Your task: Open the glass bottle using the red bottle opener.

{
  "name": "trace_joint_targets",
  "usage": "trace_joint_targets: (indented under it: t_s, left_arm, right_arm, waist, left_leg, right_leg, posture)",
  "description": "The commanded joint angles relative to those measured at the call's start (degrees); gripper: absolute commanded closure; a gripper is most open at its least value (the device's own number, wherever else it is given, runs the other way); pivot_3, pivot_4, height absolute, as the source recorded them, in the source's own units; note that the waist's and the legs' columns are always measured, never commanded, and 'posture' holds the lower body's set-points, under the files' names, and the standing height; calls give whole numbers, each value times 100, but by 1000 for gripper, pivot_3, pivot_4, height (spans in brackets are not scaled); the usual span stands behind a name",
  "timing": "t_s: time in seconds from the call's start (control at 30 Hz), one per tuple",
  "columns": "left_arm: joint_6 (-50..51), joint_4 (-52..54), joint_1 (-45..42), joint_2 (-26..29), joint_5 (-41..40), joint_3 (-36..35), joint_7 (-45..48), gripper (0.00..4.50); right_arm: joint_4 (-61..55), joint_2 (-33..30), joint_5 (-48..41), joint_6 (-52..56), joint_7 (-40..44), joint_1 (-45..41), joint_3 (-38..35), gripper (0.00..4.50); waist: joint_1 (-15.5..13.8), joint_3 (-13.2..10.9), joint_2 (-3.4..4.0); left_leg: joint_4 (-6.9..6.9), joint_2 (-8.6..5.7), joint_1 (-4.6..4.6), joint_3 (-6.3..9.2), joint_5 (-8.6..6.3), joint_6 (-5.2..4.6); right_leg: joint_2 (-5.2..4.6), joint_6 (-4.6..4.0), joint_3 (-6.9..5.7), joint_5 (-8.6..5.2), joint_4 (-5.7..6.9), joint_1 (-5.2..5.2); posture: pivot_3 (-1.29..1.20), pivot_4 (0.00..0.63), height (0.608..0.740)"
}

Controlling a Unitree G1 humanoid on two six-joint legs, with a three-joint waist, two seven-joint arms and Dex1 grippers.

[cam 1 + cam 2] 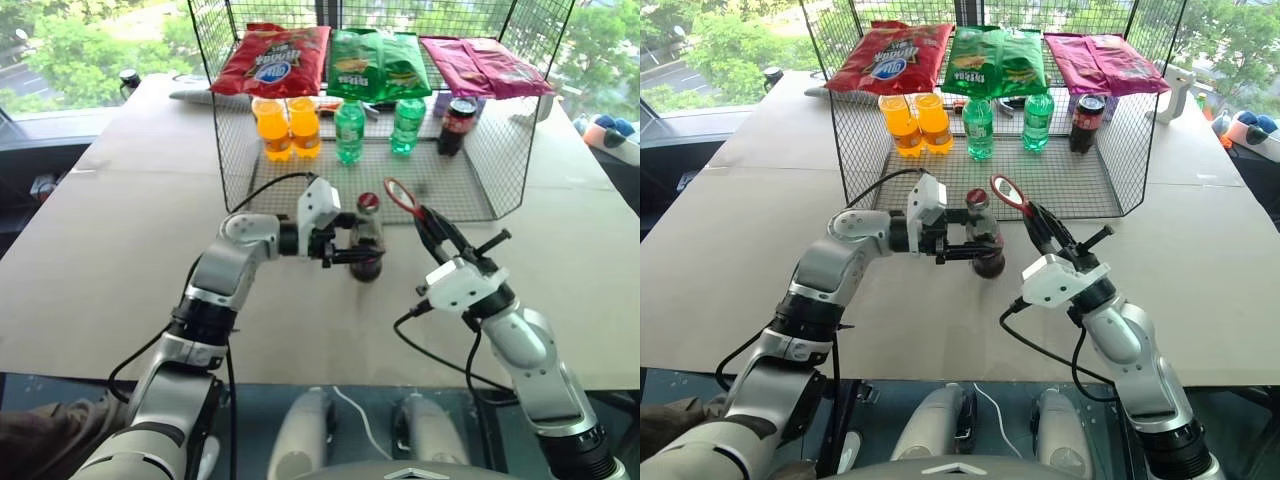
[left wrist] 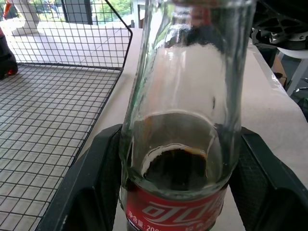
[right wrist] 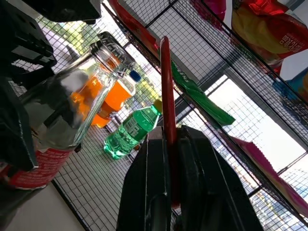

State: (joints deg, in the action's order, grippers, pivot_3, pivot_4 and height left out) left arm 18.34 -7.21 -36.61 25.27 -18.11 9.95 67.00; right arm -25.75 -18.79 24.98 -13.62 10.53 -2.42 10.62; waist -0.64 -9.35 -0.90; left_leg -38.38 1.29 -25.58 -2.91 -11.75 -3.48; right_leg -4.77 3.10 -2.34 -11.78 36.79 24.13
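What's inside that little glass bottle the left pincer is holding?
The glass bottle holds dark brown liquid, its surface just above the red label; the neck above looks empty. The left pincer and the label cover the lower part.

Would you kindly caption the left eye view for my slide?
Left gripper steadies the clear glass cola bottle while right gripper brings the flat red bottle opener beside its cap.

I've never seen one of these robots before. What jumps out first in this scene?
Mid-table, the left gripper clamps a glass bottle of dark cola standing upright with its cap on. Just right of it, the right gripper holds up a red bottle opener, its ring near the cap but not on it. Behind them a wire rack holds orange, green and dark drink bottles, with bright snack bags on top.
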Motion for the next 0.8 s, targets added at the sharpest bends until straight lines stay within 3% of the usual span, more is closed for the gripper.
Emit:
trace_joint_targets:
  t_s: [0.03, 0.8]
  left_arm:
    - [-7, 202, 93, 55, 29, -31, -105, 2043]
    - [-131, 62, -14, -279, 39, -39, -379, 2043]
  right_arm:
    - [-211, 161, 59, -103, -145, -1, 43, 4500]
    - [-33, 174, 48, -270, -61, -66, 73, 4500]
  waist:
    - [2, 0, 1]
    - [-13, 1, 1]
  left_leg:
    - [0, 0, 0, 0, 0, 0]
    - [0, 1, 0, 0, 0, -1]
  right_leg:
    - [0, 0, 0, 0, 0, 0]
    - [-2, 5, 1, -4, 0, 0]
  posture:
    - [0, 150, 740]
    - [0, 150, 740]
